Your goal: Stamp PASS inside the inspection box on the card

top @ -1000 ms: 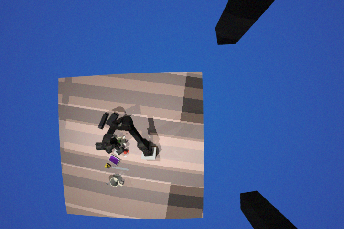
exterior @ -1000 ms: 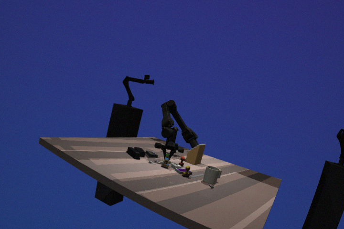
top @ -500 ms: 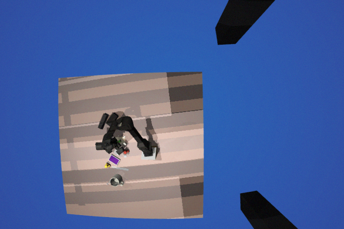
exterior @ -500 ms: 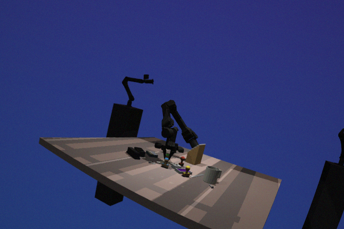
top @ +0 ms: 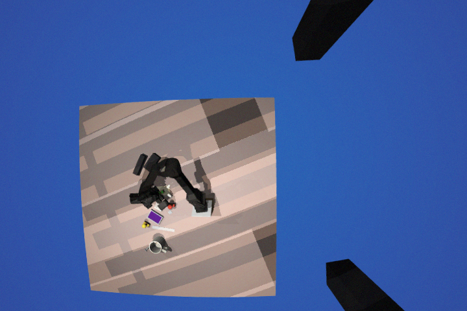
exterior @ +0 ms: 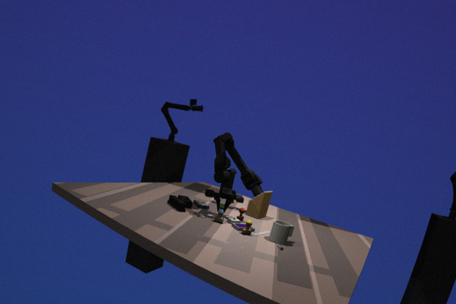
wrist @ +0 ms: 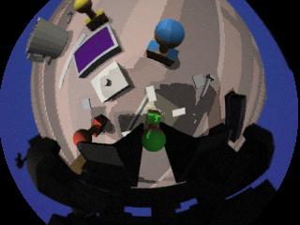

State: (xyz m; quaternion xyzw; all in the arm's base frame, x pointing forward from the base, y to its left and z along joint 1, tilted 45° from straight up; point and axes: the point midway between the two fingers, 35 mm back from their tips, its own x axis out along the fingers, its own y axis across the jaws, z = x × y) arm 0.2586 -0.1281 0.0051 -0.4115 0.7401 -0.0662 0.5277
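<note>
My gripper is shut on the green stamp, holding it by the handle with the knob toward the wrist camera. Small white pieces and a dull greenish patch show beyond the stamp's base in the wrist view; I cannot tell whether the patch is the card. The purple pad lies open in its pale frame. A white square block with a small grey knob lies beside it. No lettering or box outline is readable, and the stamp's underside is hidden.
Blue, red and yellow stamps stand around the pad and block. A grey mug and white strip lie beyond the pad. Black blocks and a tan block also stand on the bench.
</note>
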